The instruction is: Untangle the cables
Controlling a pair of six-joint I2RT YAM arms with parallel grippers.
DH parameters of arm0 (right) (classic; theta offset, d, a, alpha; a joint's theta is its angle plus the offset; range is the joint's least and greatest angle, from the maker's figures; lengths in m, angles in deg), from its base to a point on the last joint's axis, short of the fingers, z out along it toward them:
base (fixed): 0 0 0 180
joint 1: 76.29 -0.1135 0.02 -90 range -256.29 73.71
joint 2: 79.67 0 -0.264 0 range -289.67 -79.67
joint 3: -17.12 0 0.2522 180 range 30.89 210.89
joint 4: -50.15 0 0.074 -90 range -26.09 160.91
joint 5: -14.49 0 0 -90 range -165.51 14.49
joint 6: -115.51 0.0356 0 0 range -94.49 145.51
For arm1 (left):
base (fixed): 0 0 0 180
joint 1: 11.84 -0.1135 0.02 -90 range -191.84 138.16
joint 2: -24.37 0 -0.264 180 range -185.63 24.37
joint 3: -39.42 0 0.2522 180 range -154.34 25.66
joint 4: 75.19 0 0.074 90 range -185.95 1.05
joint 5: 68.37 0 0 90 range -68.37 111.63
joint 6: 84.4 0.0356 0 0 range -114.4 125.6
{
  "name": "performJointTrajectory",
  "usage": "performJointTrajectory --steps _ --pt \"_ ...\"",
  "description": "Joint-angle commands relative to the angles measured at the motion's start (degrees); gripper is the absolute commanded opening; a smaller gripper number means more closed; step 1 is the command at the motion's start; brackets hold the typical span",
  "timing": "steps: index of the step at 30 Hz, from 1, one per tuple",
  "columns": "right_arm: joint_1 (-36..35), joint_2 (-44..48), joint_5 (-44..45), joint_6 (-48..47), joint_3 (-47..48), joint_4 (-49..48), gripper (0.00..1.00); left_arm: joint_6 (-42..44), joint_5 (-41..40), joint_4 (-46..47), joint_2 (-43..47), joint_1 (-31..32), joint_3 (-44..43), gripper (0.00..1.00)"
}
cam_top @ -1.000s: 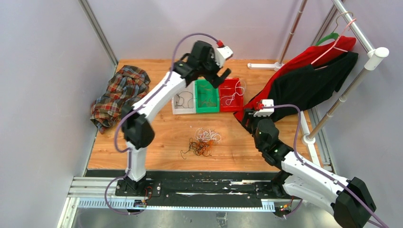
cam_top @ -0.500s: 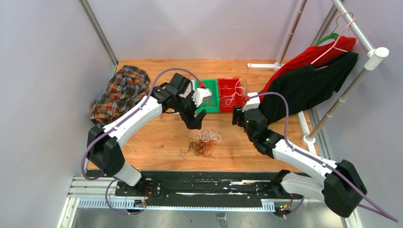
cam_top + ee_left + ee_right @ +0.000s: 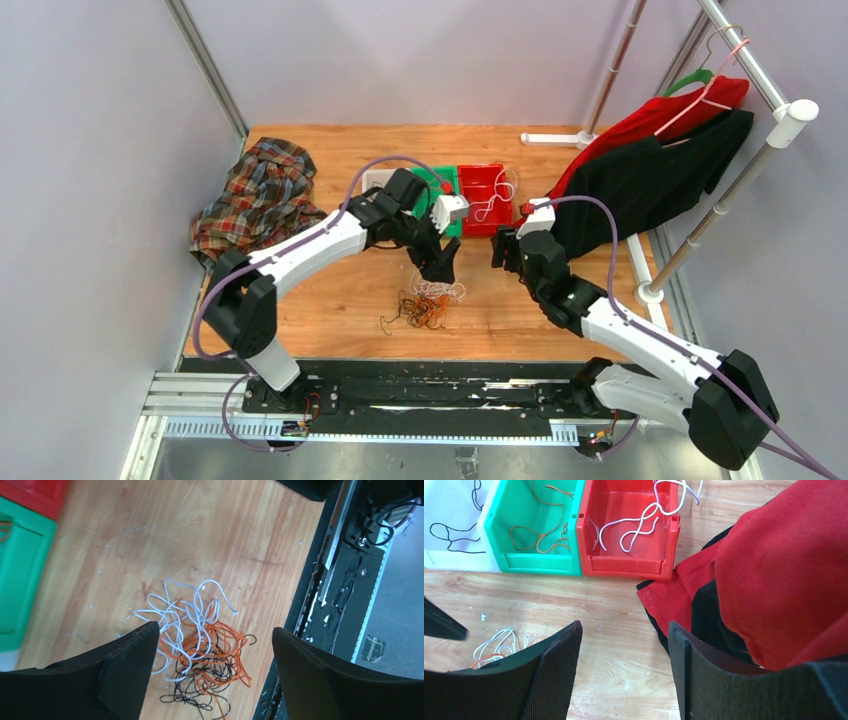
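Cables point(image 3: 200, 645): one mixed heap of white, orange and black strands on the table point(image 3: 330, 290), toward the near edge from the red bin point(image 3: 624, 565) and a bit left of it. White loops lie on the bin side of the heap, w/ orange and black knotted together on the far side from it.

L gripper point(image 3: 216, 628): jaws spread wide, nothing between them, hanging over the heap. It's prob. lined up to pick a strand, and the white loops look loosest. It seems clear of the strands, but height is hard to judge from these views.

R gripper point(image 3: 624, 625): jaws also apart and empty, over bare wood just in front of the red bin, next to the red cloth point(image 3: 774, 555). That looks like a ready spot for pinning the heap while the other pulls.

Red bin holds white strands. The green bin point(image 3: 539, 562) left of it has orange ones, and the white bin point(image 3: 449, 560) further left has black. So it looks like freed strands get sorted by colour.
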Motion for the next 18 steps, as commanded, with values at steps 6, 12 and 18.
performJointTrajectory --steps 6,12,18 --pt "0.9 4.2 -0.9 -0.4 -2.7 0.2 0.63 -3.7 -0.8 5.6 -6.1 1.1 1.2 0.75" --pt "1.0 4.5 -3.4 0.3 -2.8 -0.8 0.64 -0.7 0.0 3.6 -10.2 1.1 -1.2 0.52" --pt "1.1 4.6 -2.9 0.8 -2.9 -0.7 0.65 -0.5 2.1 4.2 -11.8 1.1 0.0 0.46"
